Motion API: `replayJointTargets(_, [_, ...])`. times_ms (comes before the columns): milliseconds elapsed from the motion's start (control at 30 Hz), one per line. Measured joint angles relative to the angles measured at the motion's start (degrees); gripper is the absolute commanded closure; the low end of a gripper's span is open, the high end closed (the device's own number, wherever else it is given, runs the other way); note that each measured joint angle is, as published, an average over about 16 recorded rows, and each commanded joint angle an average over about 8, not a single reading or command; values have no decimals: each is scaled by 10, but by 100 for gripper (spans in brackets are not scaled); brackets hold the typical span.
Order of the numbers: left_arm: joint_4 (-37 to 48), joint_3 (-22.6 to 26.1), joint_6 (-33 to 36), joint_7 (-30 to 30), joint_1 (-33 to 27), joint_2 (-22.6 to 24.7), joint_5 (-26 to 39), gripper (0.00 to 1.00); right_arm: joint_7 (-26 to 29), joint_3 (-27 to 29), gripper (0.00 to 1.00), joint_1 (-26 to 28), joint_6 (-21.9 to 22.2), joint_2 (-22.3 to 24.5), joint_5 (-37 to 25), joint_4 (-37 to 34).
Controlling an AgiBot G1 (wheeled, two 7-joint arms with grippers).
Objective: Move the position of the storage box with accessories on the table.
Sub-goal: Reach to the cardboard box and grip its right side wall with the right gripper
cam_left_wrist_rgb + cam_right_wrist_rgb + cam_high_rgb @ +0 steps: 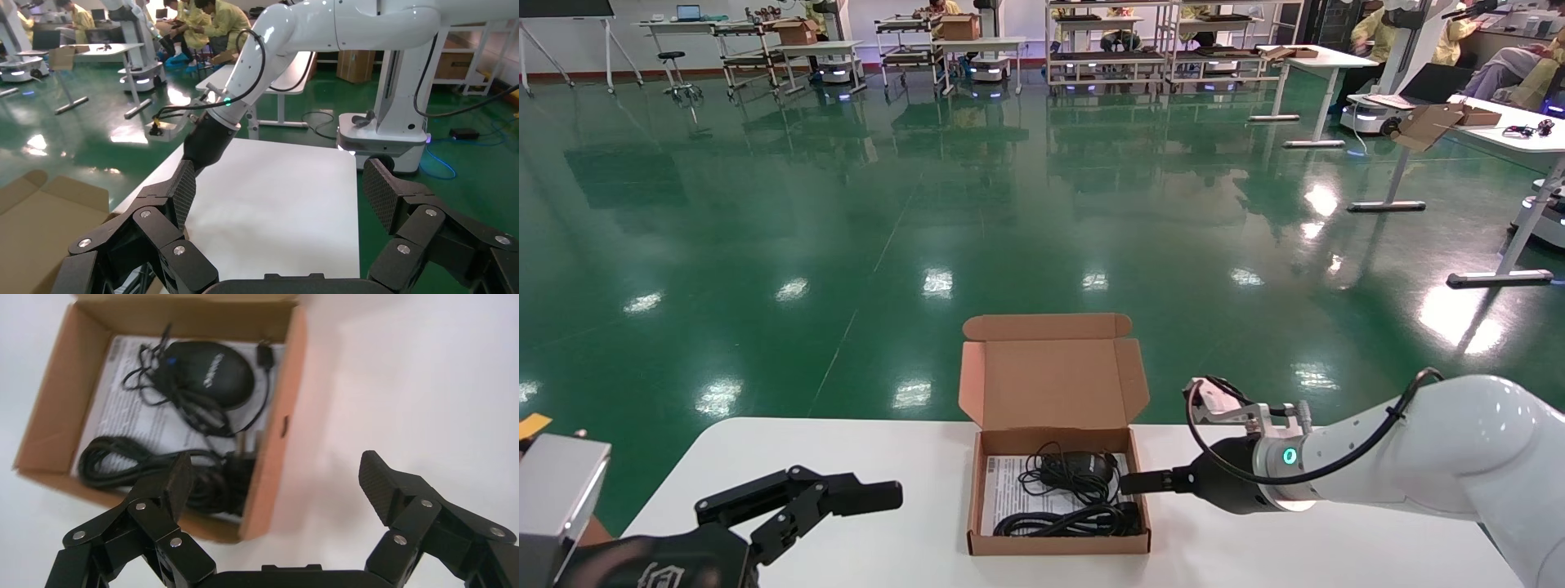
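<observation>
Fingers spread wide on your right gripper (275, 484), straddling the right wall of the box (1058, 457) mid-table (846, 457) with one finger inside over the cables (1071, 494) and paper (1005, 490), lid up, while your left gripper (801, 502), also splayed apart, sits near the table's left edge.

Fine print on white paper sheet (144, 416) unreadable, pale logo on black mouse (211, 370) illegible

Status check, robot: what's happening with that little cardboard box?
Right end effector open, straddling box wall. Left end effector open, idle. Small brown cardboard box, lid open.
</observation>
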Motion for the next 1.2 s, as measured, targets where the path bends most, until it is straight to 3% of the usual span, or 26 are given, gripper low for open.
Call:
replayJointTargets(800, [0, 0, 0, 0, 0, 0, 0, 0, -7, -1, 0, -64, 104, -7, 34, 31])
replayJointTargets(867, [0, 0, 0, 0, 0, 0, 0, 0, -5, -4, 14, -68, 110, -8, 34, 35])
replayJointTargets(1067, [0, 0, 0, 0, 0, 0, 0, 0, 3, -17, 89, -74, 128, -8, 36, 40])
replayJointTargets(1133, [0, 0, 0, 0, 0, 0, 0, 0, 5, -20, 100, -75, 132, -8, 38, 40])
replayJointTargets(1200, [0, 0, 0, 0, 0, 0, 0, 0, 7, -23, 100, -75, 135, -7, 40, 40])
